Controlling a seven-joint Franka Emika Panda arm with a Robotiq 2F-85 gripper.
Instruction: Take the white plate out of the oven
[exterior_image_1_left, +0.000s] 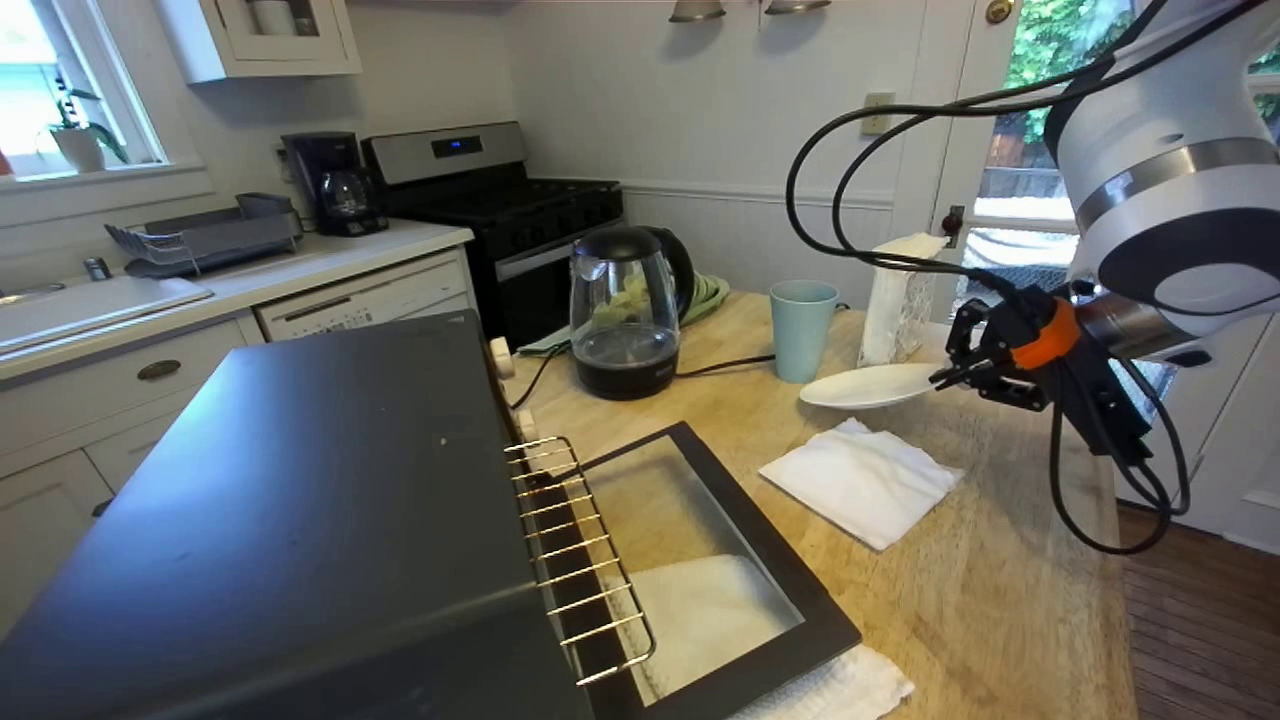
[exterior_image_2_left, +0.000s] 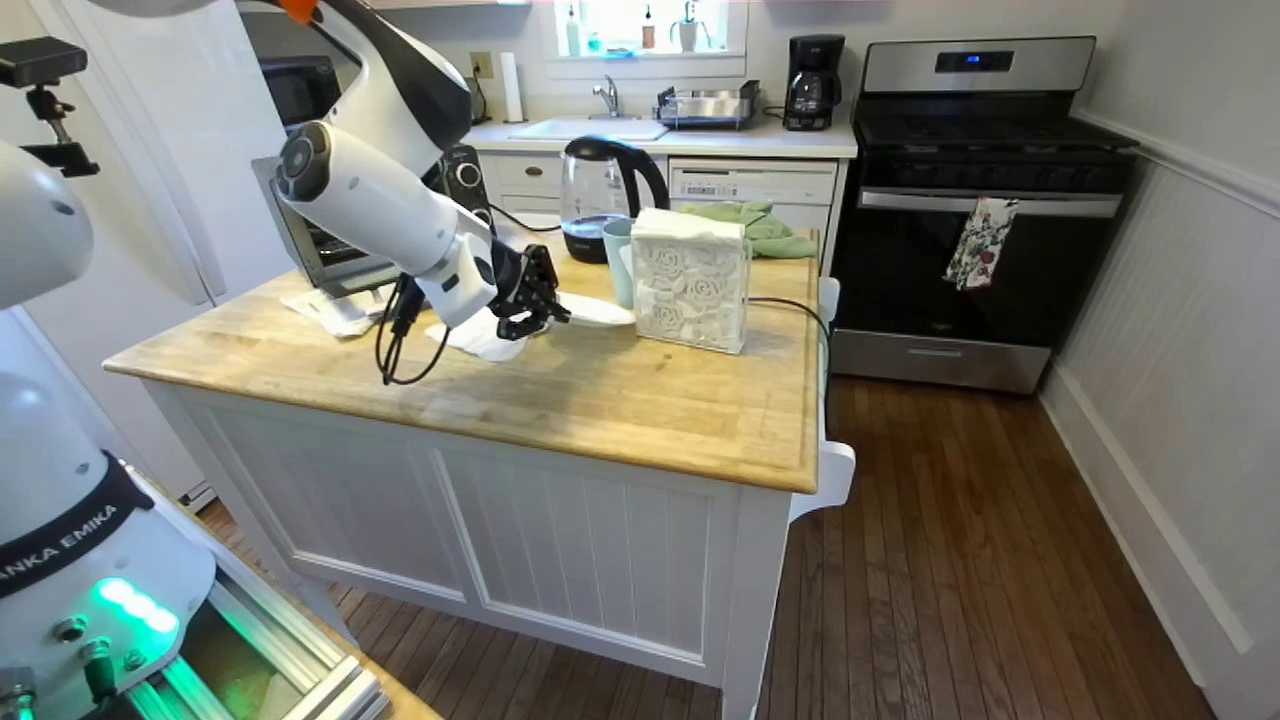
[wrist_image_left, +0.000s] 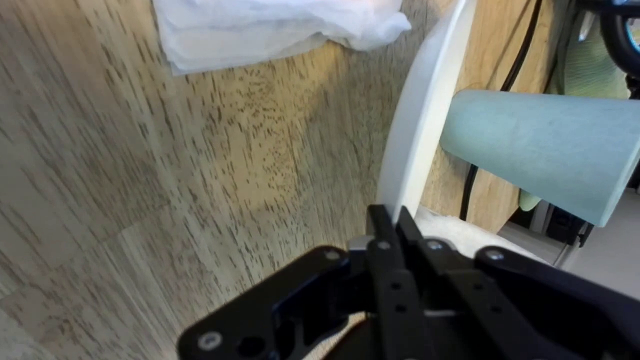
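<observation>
The white plate (exterior_image_1_left: 862, 387) is held by its rim in my gripper (exterior_image_1_left: 940, 378). It also shows in an exterior view (exterior_image_2_left: 598, 311) and in the wrist view (wrist_image_left: 421, 115), nearly edge-on. The gripper's two fingertips (wrist_image_left: 395, 216) are closed on the near rim. The plate is outside the oven (exterior_image_1_left: 330, 450), close above the table; whether it touches the wood is hard to tell. The oven's glass door (exterior_image_1_left: 740, 540) is folded down and open, with its wire rack (exterior_image_1_left: 585, 560) sticking out and bare. The arm partly hides the oven in an exterior view (exterior_image_2_left: 300, 230).
A pale blue cup (exterior_image_1_left: 800, 330) stands right beside the plate. A white napkin holder (exterior_image_2_left: 690, 280) is also close. A white paper napkin (exterior_image_1_left: 862, 482) lies in front of the plate. The glass kettle (exterior_image_1_left: 625, 315), a green cloth (exterior_image_2_left: 760, 230) and a black cord (exterior_image_1_left: 725, 366) are behind.
</observation>
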